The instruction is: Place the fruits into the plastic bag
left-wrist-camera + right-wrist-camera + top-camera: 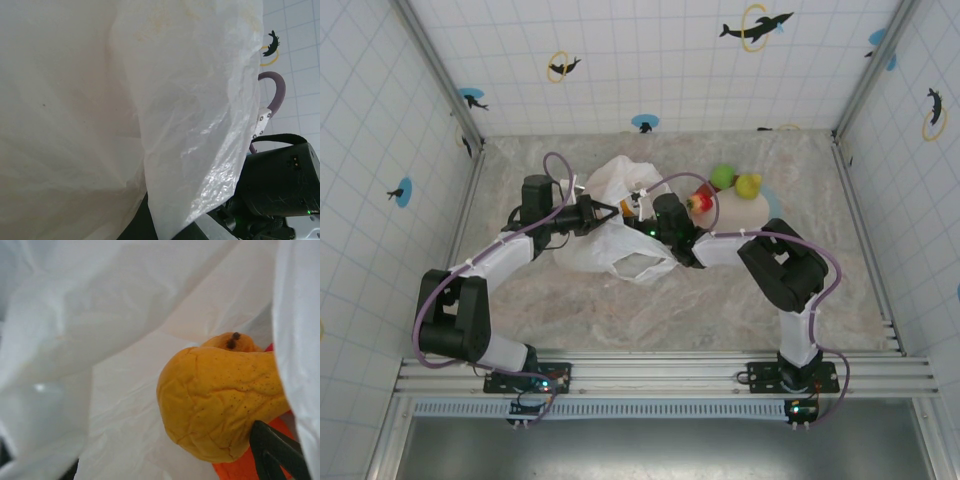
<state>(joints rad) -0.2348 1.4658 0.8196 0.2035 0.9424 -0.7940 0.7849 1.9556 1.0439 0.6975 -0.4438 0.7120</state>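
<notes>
Top external: left gripper (600, 212) at the left edge of the thin crinkly white plastic bag (610, 252), right gripper (642, 210) in its mouth; cannot tell either's finger spread. Inside the bag, a wrinkled yellow toy pear (220, 395). Risks rolling back out through a sagging mouth. Lies crosswise in the right wrist view, fat end left.

White gridded walls (650, 60) enclose a marbled tabletop (620, 310).

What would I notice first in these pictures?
A crinkly white bag sits mid-table in the top view. Close up in the right wrist view, a bumpy yellow pear has white plastic all around it. Right of the bag, a green fruit and a red fruit sit at a pale plate's edge.
</notes>
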